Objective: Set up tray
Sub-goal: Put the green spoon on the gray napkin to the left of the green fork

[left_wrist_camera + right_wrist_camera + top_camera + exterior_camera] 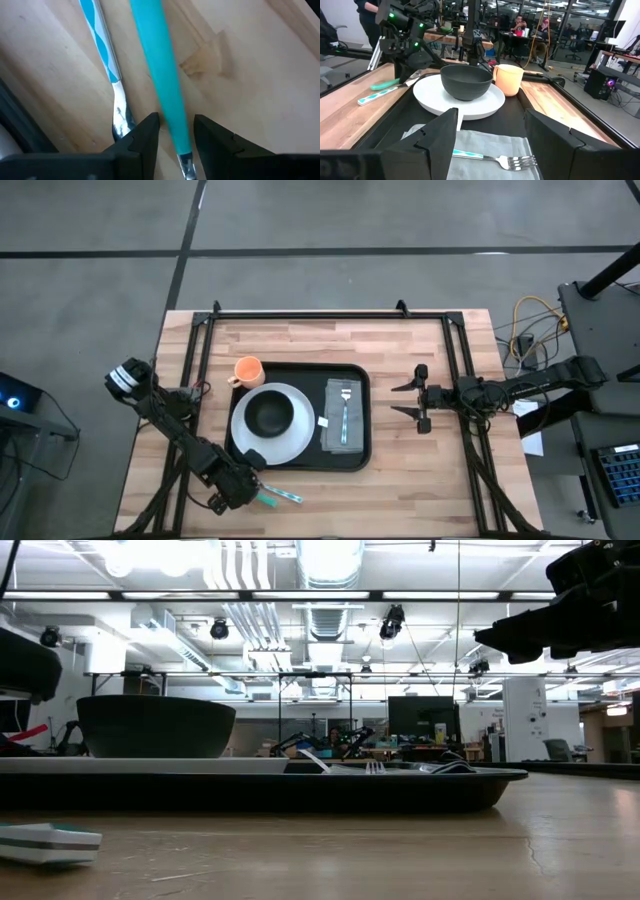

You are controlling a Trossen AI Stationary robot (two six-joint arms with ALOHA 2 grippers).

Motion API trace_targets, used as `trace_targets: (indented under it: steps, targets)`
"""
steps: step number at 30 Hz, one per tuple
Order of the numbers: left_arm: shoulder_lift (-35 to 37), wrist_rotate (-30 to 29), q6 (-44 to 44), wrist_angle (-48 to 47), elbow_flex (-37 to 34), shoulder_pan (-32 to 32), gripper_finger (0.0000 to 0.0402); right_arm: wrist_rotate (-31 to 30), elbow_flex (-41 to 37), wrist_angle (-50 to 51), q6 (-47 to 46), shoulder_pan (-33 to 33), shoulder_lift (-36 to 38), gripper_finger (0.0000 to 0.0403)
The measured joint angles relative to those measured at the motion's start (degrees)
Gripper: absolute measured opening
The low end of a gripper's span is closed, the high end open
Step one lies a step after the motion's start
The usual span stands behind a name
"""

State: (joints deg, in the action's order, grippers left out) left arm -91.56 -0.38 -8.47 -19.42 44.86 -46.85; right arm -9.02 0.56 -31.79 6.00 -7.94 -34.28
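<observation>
Teal plastic is showing between the fingers of the left tool (175,137), which is straddling the smooth handle of a utensil (162,75) lying on the wooden surface (420,475); the fingers are standing just either side of the handle, near where it is narrowing into metal, and whether they are already pressing on it I cannot tell. Beside it is lying a second utensil (107,55), flat-handled, striped blue and white, ending in shiny steel. Both are lying with their long axes roughly parallel, and the fingers are crossing the teal one's axis squarely. Seen from above, this pair is sitting off the near-left corner of the tray (355,458), so the left arm is much the nearer, and the carry is looking short: up and over the low rim. Matte black and rounded at the corners, the tray is lying mid-surface, holding a glossy white plate (285,445) with a dark bowl (268,413), and a grey cloth napkin (343,420) bearing a fork (344,408). An orange cup (248,370) is standing at the tray's far-left corner. The right tool (416,403), spread wide and empty, is waiting just right of the tray.
</observation>
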Motion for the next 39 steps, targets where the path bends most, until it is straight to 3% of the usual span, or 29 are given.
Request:
trace_targets:
  steps: [3, 8, 16, 25, 32, 39]
  targets:
    - [0.40, 0.07, -0.24, -0.14, -0.04, 0.00, 0.0089, 0.00, 0.00, 0.00, 0.00, 0.00, 0.00, 0.0219]
    - [0.49, 0.04, -0.28, -0.60, -0.04, 0.02, 0.0024, 0.00, 0.00, 0.00, 0.00, 0.00, 0.00, 0.0219]
    - [0.54, 2.40, -0.43, -1.40, 0.33, 0.02, 0.0024, 0.00, 0.00, -0.07, 0.10, 0.00, 0.00, 0.0219]
    - [0.51, 3.66, -0.30, -8.77, 4.82, -0.02, 0.0024, 0.00, 0.00, -0.09, -0.34, -0.02, 0.00, 0.0219]
    - [0.51, 2.57, 1.12, -18.62, 10.70, 0.30, 0.0024, 0.03, 0.00, -0.12, -13.81, -0.02, 0.00, 0.0219]
    - [0.54, -3.39, 4.09, -30.69, 19.07, 2.44, 0.0024, 0.27, 0.02, -4.49, -26.79, -0.02, -0.07, 0.0219]
